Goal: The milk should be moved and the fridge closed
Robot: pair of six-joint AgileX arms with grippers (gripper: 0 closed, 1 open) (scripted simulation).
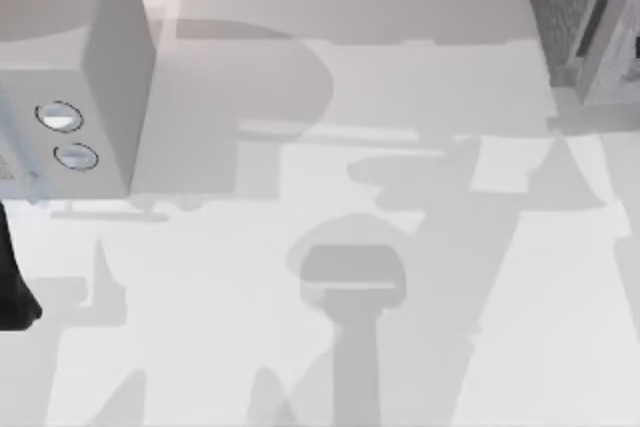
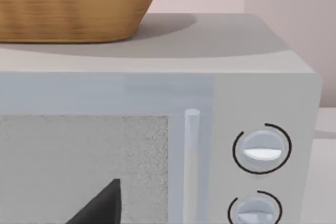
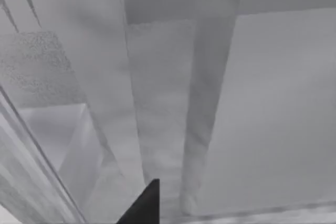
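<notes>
The milk is out of view. The fridge, dark grey and speckled, stands at the table's far right corner, with a lighter smooth panel along its right side. The right wrist view looks closely at the fridge's speckled surface and smooth grey panels, with a dark tip of my right gripper just in front of them. My left arm sits at the table's left edge. A dark tip of my left gripper is close to the front of a pale grey box.
The pale grey box with two round dials stands at the far left; its window and handle face my left wrist. A woven basket rests on top of it. Bare white table lies between the two appliances.
</notes>
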